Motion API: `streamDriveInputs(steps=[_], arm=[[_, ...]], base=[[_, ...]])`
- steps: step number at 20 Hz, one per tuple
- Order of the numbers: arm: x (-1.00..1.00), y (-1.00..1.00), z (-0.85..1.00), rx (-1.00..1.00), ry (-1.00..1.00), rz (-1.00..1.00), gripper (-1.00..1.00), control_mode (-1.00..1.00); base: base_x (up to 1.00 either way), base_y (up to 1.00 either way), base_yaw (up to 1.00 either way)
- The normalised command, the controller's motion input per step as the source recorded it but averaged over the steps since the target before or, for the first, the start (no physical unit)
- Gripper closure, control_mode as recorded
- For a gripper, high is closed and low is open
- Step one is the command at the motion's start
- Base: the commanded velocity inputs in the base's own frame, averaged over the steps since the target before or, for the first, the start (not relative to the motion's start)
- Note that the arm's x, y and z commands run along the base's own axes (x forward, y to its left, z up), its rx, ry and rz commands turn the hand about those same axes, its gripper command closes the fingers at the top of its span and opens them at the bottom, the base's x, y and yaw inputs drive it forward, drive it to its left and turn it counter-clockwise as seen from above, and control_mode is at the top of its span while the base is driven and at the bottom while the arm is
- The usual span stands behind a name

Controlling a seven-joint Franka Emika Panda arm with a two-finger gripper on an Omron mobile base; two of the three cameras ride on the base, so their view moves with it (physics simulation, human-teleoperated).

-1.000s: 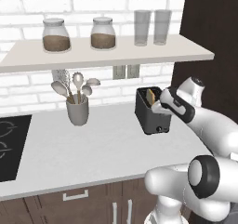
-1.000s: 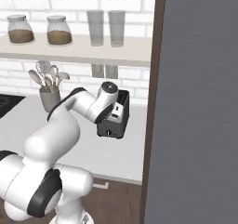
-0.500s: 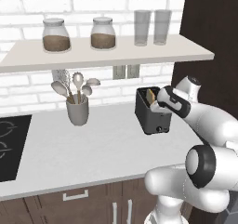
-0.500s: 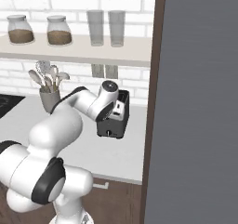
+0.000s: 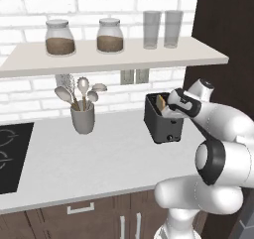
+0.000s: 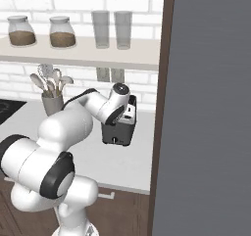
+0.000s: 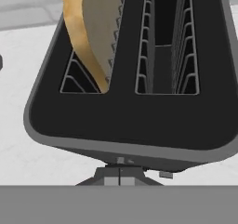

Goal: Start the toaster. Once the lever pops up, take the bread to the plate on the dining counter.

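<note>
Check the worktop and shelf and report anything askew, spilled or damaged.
Nothing is spilled or broken. The one oddity: the bread leans at a slant in one slot of the toaster, sticking well up out of it. The other slot is empty. Jars and glasses stand upright.

I'm working in a home kitchen: a white brick wall (image 5: 30, 91), a shelf (image 5: 114, 58) carrying 2 storage jars (image 5: 60, 36) and 2 drinking glasses (image 5: 159, 29), a grey worktop (image 5: 89, 156) with a black hob (image 5: 12, 156), a cup of cooking utensils (image 5: 82, 115), a toaster (image 5: 162, 120), and brown cabinet drawers (image 5: 89, 215) below.
</note>
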Motion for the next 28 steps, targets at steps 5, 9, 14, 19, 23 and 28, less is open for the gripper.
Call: streamDriveInputs(steps=[5, 9, 14, 19, 23, 28], arm=[[0.03, 0.01, -0.04, 0.0, 0.0, 0.01, 1.0, -1.0], [0.01, 0.01, -0.08, 0.0, 0.0, 0.0, 1.0, -1.0], [0.0, 0.01, -0.2, 0.0, 0.0, 0.0, 1.0, -1.0], [-0.03, 0.2, -0.41, 0.0, 0.0, 0.0, 1.0, -1.0], [0.0, 0.23, -0.51, 0.0, 0.0, 0.0, 1.0, -1.0], [-0.02, 0.12, -0.48, 0.0, 0.0, 0.0, 1.0, -1.0]], base=[[0.0, 0.0, 0.0], [0.0, 0.0, 0.0], [0.0, 0.0, 0.0], [0.0, 0.0, 0.0], [0.0, 0.0, 0.0], [0.0, 0.0, 0.0]])
